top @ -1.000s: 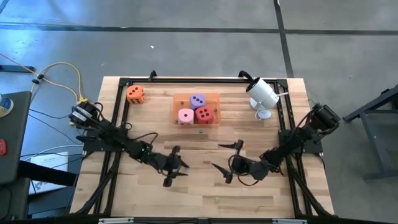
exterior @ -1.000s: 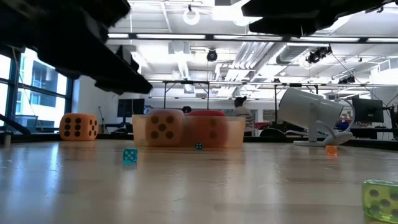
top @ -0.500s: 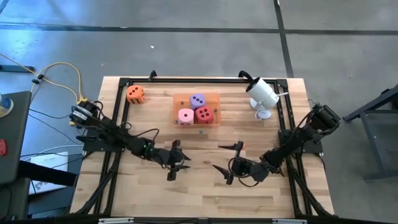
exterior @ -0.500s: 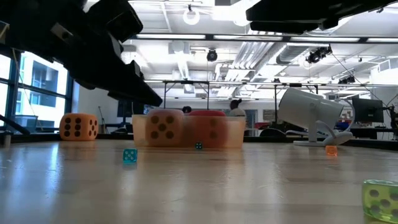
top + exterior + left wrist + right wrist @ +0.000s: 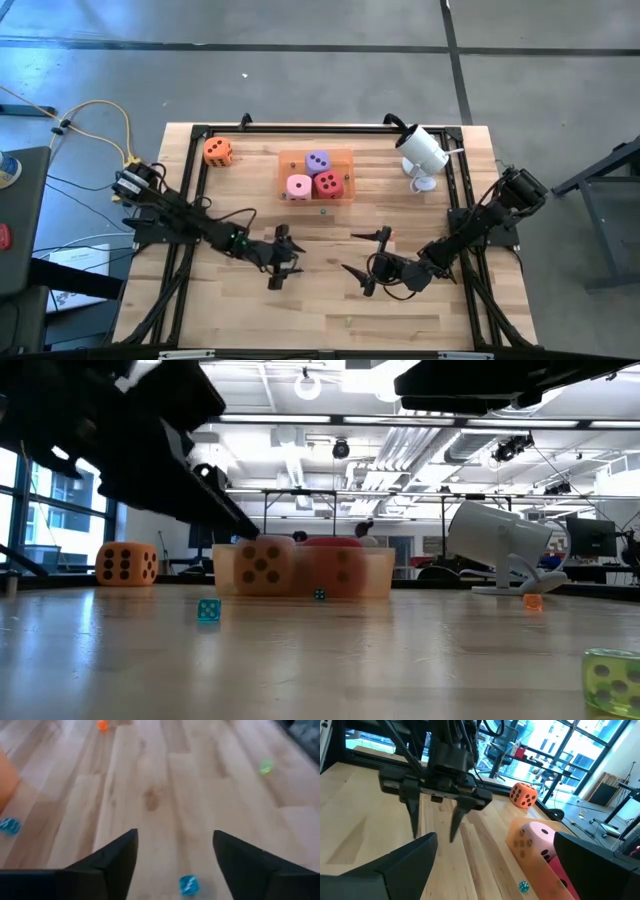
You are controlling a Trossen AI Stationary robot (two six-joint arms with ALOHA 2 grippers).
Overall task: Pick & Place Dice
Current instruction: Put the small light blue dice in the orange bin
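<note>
The pink die (image 5: 299, 185), red die (image 5: 328, 184) and purple die (image 5: 318, 161) sit in the translucent orange tray (image 5: 316, 153) at mid-table, toward the far side. An orange die (image 5: 218, 151) rests on the wood at the far left, also seen in the low view (image 5: 125, 563) and in the right wrist view (image 5: 523, 794). My left gripper (image 5: 280, 257) hovers open near the table's middle, slanting down over bare wood (image 5: 175, 832). My right gripper (image 5: 362, 256) stands open opposite it (image 5: 495, 837), with nothing between its fingers.
Small loose dice lie on the wood: a blue one (image 5: 188, 885) below my left gripper's gap, another blue one (image 5: 208, 610), an orange one (image 5: 533, 601) and a green one (image 5: 610, 680). A white camera (image 5: 424, 150) stands at the far right. A black frame rims the table.
My left gripper has swung slightly toward the table's far side and tipped its fingers further down. The dice and tray have kept still.
</note>
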